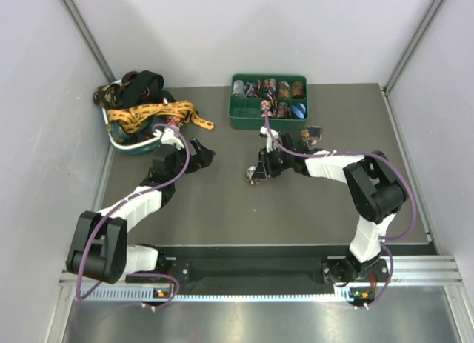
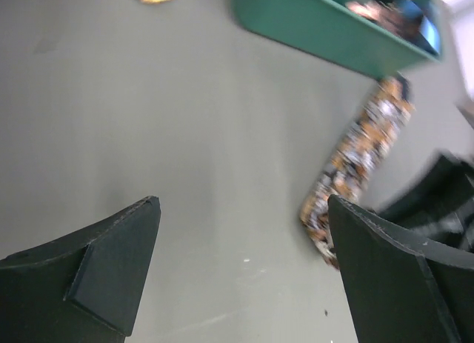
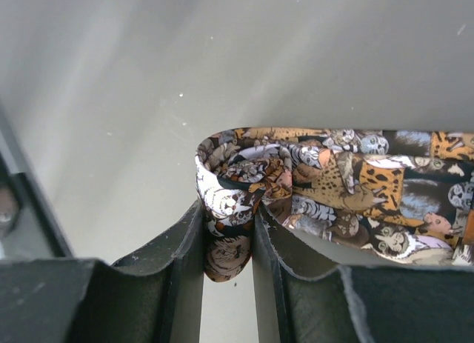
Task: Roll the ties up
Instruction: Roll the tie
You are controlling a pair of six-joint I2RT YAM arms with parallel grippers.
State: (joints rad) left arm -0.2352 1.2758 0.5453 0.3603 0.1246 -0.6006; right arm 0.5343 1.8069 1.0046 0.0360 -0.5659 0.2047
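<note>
A brown animal-print tie [image 3: 333, 172] lies on the grey table, one end curled into a small loose roll. My right gripper [image 3: 228, 232] is shut on that rolled end, seen from above near the table's middle [image 1: 257, 174]. The rest of the strip [image 2: 363, 150] runs back under the right arm, and its far end [image 1: 314, 133] shows near the green tray. My left gripper [image 2: 244, 261] stands wide open over bare table, left of the strip [image 1: 198, 156], with nothing between its fingers.
A green compartment tray [image 1: 241, 122] at the back holds several rolled ties. At the back left a white and teal bowl [image 1: 127, 146] holds a heap of loose ties, among them a gold-yellow one [image 1: 159, 115] and a black one [image 1: 144, 82]. Walls close in both sides.
</note>
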